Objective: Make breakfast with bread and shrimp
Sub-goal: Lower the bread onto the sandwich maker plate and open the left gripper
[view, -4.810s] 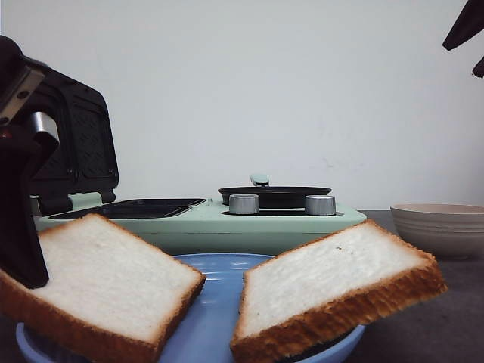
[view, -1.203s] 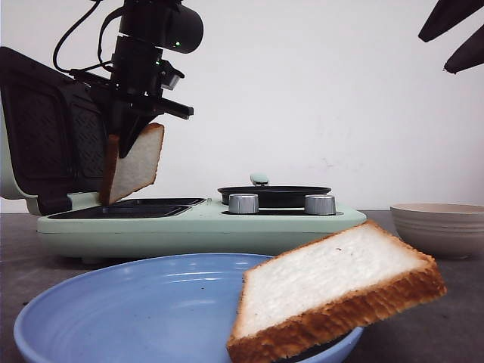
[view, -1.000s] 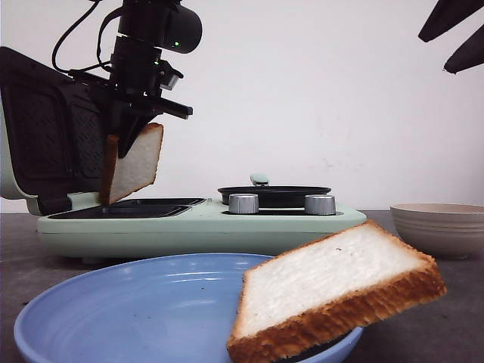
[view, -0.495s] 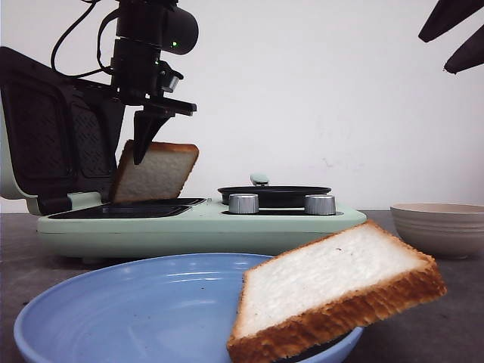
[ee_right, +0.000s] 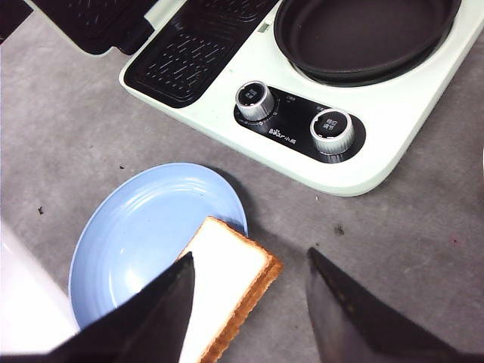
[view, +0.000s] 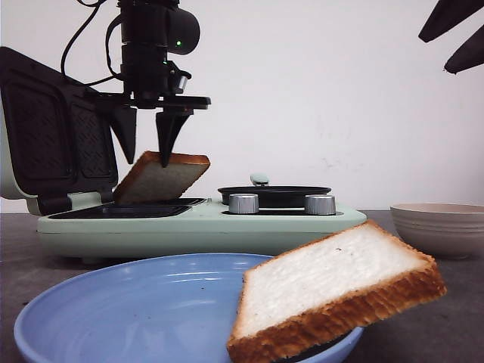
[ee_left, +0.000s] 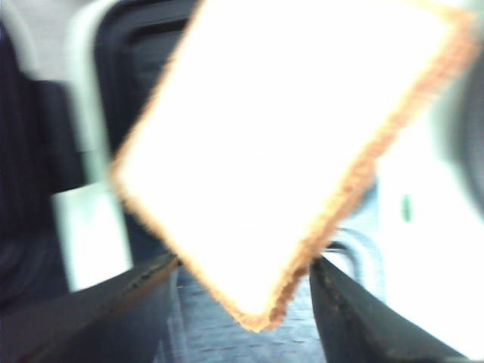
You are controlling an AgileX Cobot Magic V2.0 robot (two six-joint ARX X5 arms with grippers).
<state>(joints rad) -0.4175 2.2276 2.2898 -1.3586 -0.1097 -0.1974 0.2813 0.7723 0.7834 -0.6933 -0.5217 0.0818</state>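
The left gripper (view: 146, 134) hangs released above a bread slice (view: 162, 178) tilted on the sandwich maker's grill plate (view: 128, 209). The right gripper (ee_right: 249, 302) is spread wide above the blue plate (ee_right: 136, 234), which holds the other slice (ee_right: 223, 283) at its edge.

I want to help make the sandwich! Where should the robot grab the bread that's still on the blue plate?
Probably by the crust edge of the bread slice that sticks out past the blue plate's rim. It lies tilted there, with nothing under that edge, so the open right gripper could come down from above and pinch it, one finger over, one under.
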